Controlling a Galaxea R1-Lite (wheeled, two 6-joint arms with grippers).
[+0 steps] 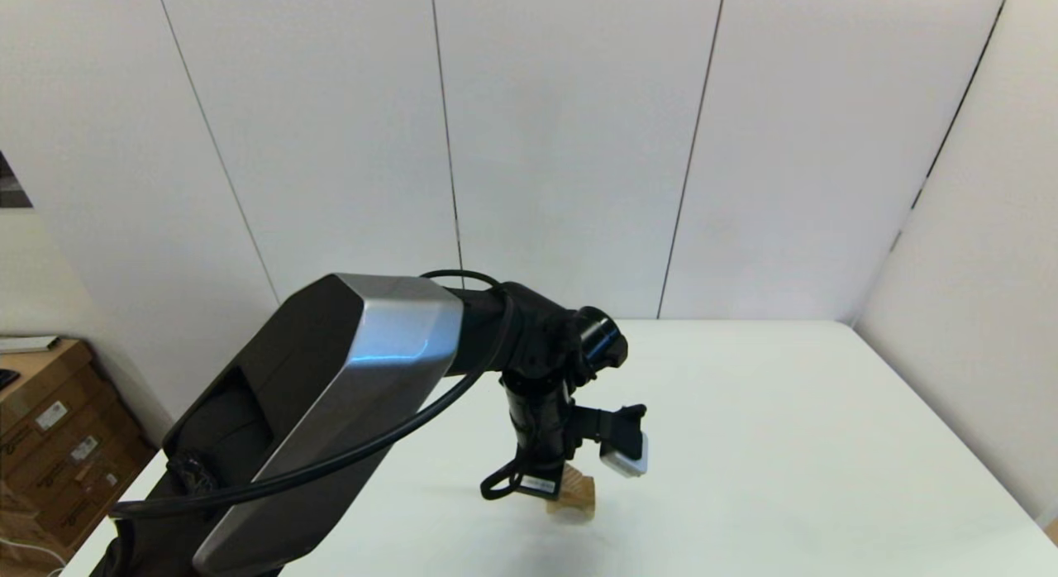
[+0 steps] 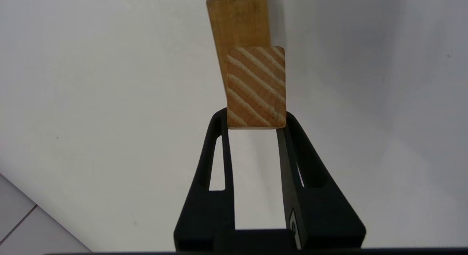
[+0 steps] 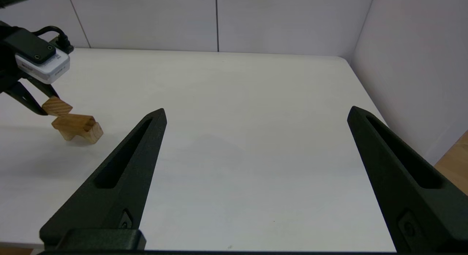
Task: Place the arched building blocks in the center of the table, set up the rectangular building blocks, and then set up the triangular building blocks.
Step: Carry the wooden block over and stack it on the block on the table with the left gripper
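Wooden triangular block (image 2: 256, 87) clamped between left gripper (image 2: 256, 118) fingertips, held just over rectangular block on arched block (image 3: 77, 127) on white table (image 3: 234, 101). Right gripper (image 3: 256, 116) spread wide, well apart to the side.

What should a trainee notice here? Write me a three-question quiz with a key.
1. True or false: the fingers of the right gripper are shut.
2. Which gripper holds the triangular block?
3. Where is the arched block? A) on the table, just below the rectangular block; B) in the right gripper; C) on the floor.
Key: 1 false, they are wide open; 2 the left gripper; 3 A.
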